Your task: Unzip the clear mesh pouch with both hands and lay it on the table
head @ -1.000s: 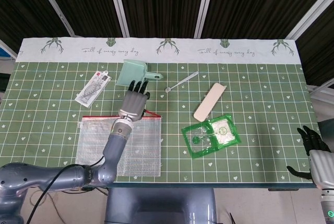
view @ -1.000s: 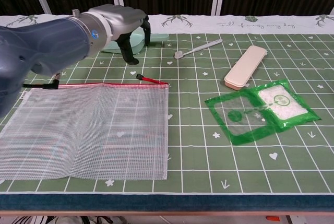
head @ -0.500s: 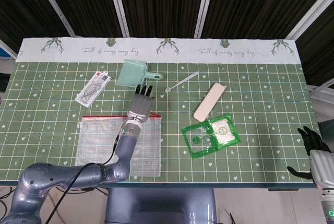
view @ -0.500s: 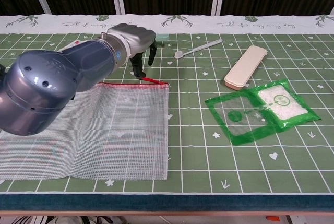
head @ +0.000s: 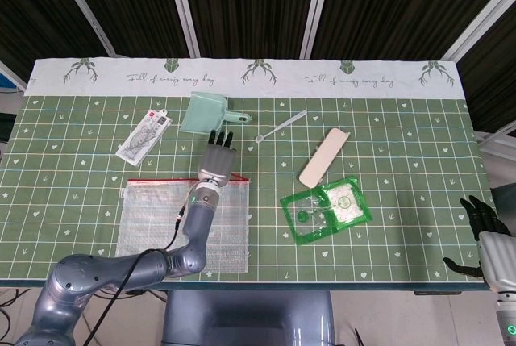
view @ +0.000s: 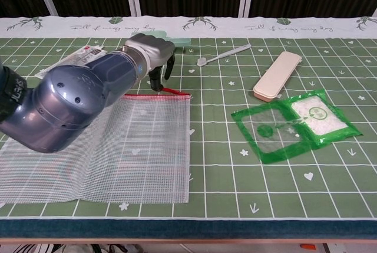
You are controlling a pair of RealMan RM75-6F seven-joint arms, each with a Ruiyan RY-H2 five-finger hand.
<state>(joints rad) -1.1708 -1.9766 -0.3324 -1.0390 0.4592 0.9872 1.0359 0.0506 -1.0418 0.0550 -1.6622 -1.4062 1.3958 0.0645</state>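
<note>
The clear mesh pouch (head: 149,221) lies flat at the table's front left, its red zipper (view: 141,95) running along the far edge. The zipper pull (view: 172,91) sits at the right end of that edge. My left hand (head: 216,157) hovers over the pouch's far right corner, fingers stretched forward in the head view. In the chest view my left hand (view: 150,52) has dark fingertips (view: 156,82) pointing down just left of the pull; whether they touch it I cannot tell. My right hand (head: 482,229) hangs off the table's right front corner, fingers apart, holding nothing.
A mint scoop (head: 206,112) and a packaged item (head: 144,135) lie behind the pouch. A white spoon (head: 280,127), a beige case (head: 324,156) and a green packet (head: 326,209) lie to the right. My left forearm (view: 76,102) covers the pouch's left half in the chest view.
My left hand has come down at the right end of the zipper edge. Pouch and right hand have not moved.
</note>
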